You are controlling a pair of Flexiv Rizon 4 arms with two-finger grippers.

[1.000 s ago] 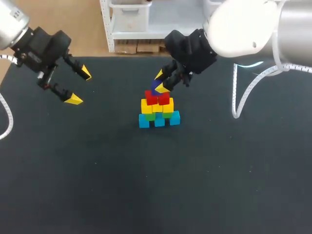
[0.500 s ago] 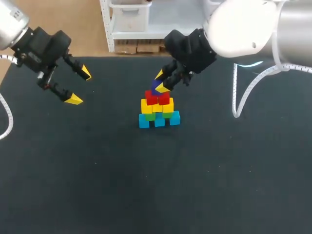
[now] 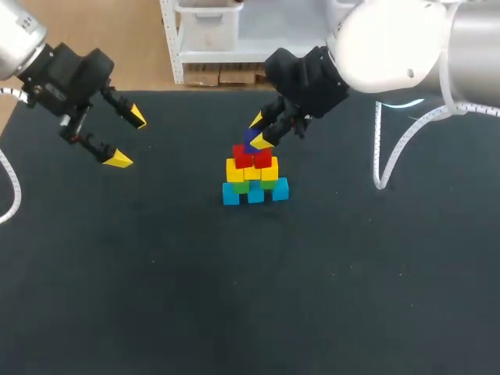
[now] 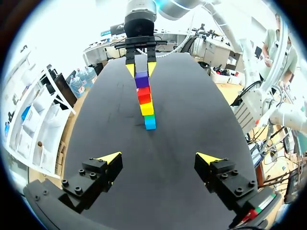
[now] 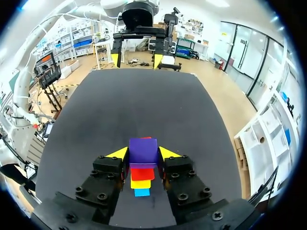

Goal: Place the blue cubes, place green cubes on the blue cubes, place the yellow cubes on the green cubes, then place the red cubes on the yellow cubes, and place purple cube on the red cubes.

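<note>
Head view looks down from above; opposed wrist views share the cube stack [image 3: 254,173]

table [image 3: 234,312]: flat black top | lighting: bright, even

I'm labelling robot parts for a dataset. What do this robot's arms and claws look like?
The left arm and right arm have smooth, rounded white-silver links. Each ends in a black wrist block. The left claw and right claw each have two black fingers, bolted with visible screws, tipped with bright yellow wedges. A white coiled cable trails beside each arm.
</note>
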